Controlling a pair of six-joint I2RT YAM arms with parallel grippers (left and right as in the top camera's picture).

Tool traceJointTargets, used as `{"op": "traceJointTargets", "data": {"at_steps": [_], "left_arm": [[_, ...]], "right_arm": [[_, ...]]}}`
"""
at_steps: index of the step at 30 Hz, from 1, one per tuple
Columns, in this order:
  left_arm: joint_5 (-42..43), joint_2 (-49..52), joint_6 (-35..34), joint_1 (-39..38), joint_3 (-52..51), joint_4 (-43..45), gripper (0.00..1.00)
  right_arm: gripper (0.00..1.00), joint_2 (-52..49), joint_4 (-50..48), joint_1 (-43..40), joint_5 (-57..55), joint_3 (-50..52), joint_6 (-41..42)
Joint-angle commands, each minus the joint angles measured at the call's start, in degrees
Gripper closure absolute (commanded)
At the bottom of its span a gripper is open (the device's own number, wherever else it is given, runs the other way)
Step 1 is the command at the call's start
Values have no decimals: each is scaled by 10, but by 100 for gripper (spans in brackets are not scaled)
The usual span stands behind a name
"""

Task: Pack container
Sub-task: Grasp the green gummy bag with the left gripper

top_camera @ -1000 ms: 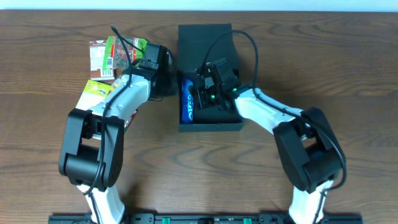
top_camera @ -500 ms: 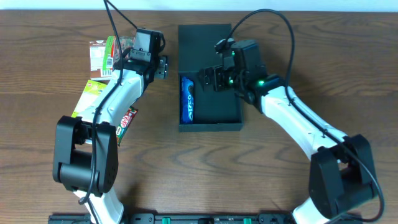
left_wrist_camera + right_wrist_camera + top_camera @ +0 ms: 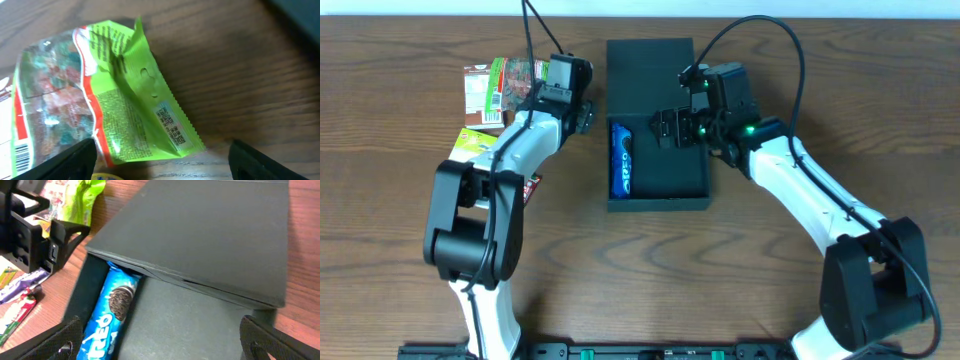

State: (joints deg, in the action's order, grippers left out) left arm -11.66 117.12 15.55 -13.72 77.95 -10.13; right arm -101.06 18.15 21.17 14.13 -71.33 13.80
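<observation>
Overhead: dark teal-black square container (image 3: 665, 203) holds one blue cookie packet (image 3: 621, 160); green snack packet (image 3: 510, 82) lies outside; left gripper (image 3: 162, 160), right gripper (image 3: 162, 337) splayed, empty.

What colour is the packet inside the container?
Blue with white lettering and a dark cookie picture; the packet in the container shows best from the right wrist.

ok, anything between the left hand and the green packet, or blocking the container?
Nothing visible: the open left hand is right above the green packet. The container is open, cookie pack along its left wall; the right hand over it could crowd a drop.
</observation>
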Motion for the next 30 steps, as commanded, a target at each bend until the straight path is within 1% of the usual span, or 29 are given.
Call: {"op": "traceJointTargets", "data": {"at_steps": [1,5,11,14,17,20,22,26,27,29,30], "left_arm": [[-35,16,16,-2,10,9,14],[-71,36,16,-2,10,16,13],[-72,45,16,-2,10,48,12],[-73,50,16,-2,10,49,12],[-83,63,16,-2,10,49,13],[-107,73,16,-2,10,51,17],[-114,73,16,-2,10,52,27],[-114,73,16,-1,10,53,67],[-115,73,16,-1,10,54,71],[-119,73,16,-2,10,60,76],[-128,73,16,-2,11,62,82]], "right_arm": [[1,14,4,-8,-4,-9,-10],[1,14,6,-13,-4,-9,-10],[1,14,6,-15,-4,-9,-10],[1,14,6,-15,-4,-9,-10],[1,14,5,-15,-7,-9,-10],[1,14,5,-15,-7,-9,-10],[1,14,5,-15,-7,-9,-10],[1,14,5,-15,-7,-9,-10],[1,14,5,-15,-7,-9,-10],[1,14,5,-15,-7,-9,-10],[1,14,5,-15,-10,-9,-10]]}}
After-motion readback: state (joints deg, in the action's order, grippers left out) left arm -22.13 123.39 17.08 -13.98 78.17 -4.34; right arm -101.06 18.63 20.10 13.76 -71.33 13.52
